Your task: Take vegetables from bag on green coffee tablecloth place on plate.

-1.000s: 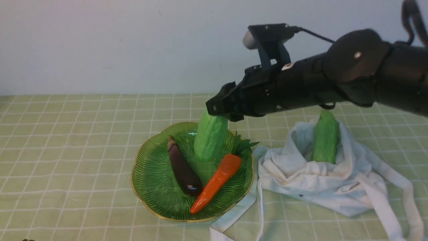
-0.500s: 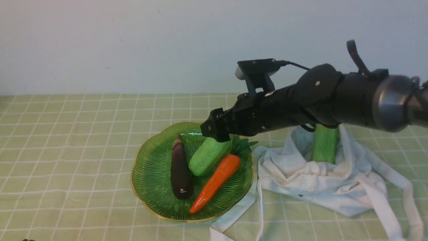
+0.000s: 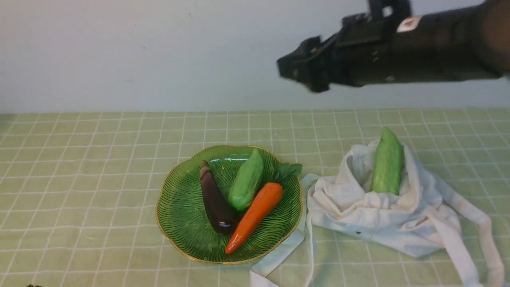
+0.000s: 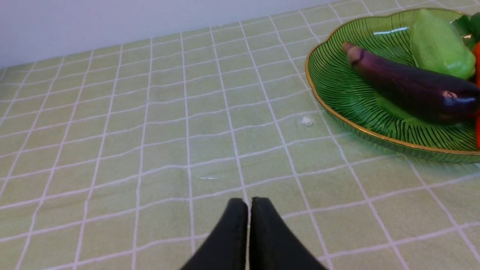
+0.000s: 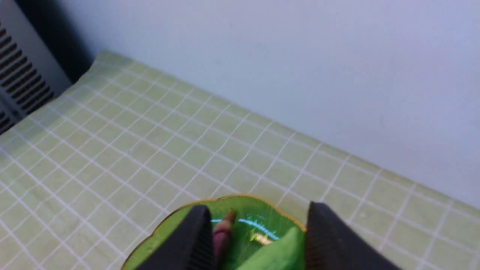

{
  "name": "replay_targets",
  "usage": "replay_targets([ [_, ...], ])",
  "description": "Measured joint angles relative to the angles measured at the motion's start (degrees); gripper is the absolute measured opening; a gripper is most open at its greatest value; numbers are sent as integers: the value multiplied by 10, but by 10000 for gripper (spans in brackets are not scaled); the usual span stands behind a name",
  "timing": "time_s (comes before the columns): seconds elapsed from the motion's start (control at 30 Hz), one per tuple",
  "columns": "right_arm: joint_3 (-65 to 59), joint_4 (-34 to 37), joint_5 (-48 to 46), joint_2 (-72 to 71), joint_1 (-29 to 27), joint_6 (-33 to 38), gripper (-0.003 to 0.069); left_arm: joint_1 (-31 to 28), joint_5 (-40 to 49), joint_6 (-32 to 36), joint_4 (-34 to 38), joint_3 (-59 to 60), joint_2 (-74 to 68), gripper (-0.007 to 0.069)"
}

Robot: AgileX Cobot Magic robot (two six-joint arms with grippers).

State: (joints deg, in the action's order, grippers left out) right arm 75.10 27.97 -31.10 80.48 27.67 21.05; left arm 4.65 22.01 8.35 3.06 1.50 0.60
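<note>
Pale green and finely bumpy, one gourd [image 3: 246, 180] lies on the plate [image 3: 177, 223] just left of the front view's centre. It slants between a dark purple eggplant [image 3: 215, 199] on its left and an orange carrot [image 3: 255, 213] on its right, touching both toward its lower end. The carrot's leafy green top [image 3: 289, 170] lies at the plate's upper right rim.

A second gourd [image 3: 386, 163] stands nearly upright in the bag [image 3: 378, 223] at the right of the frame. Its lower end is sunk in the crumpled white cloth and its tapered tip rises above the bag's opening. The bag's left edge meets the plate's right rim. One of its strap handles [image 3: 279, 255] runs along the plate's lower right rim toward the bottom edge of the frame, and another loops off at the lower right. Plate and bag both rest on the tablecloth [image 3: 79, 179], which reaches back to a plain pale wall [image 3: 139, 52].

High in the upper right of the front view, the right gripper [image 3: 295, 73] hangs in front of the wall, well above plate and bag. In the right wrist view its two black fingers [image 5: 197, 232] stand apart with nothing between them, and the plate's rim shows through the gap.

At the bottom centre of the left wrist view, the left gripper [image 4: 248, 202] has its fingers pressed together and holds nothing. It is low over the tablecloth, and does not touch the cloth. A small white scrap [image 4: 306, 121] lies on the cloth just beside the plate's rim.
</note>
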Motion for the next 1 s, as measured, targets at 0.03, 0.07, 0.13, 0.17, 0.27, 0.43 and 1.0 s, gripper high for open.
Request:
replay_targets([
  [0.03, 0, -12, -2, -5, -1, -9, 261, 0, 0, 0, 0, 0, 0, -5],
  [0.07, 0, -62, -23, -49, -11, -45, 134, 0, 0, 0, 0, 0, 0, -5],
  [0.13, 0, -132, -46, -100, -26, -103, 32, 0, 0, 0, 0, 0, 0, -5],
  [0.17, 0, -143, -51, -109, -28, -112, 23, 0, 0, 0, 0, 0, 0, -5],
  [0.27, 0, -226, -87, -169, -40, -175, -7, 0, 0, 0, 0, 0, 0, -5],
  [0.43, 0, -373, -154, -258, -45, -312, -12, 0, 0, 0, 0, 0, 0, -5],
  [1.0, -42, -371, -220, -392, -45, -391, -12, 0, 0, 0, 0, 0, 0, -5],
])
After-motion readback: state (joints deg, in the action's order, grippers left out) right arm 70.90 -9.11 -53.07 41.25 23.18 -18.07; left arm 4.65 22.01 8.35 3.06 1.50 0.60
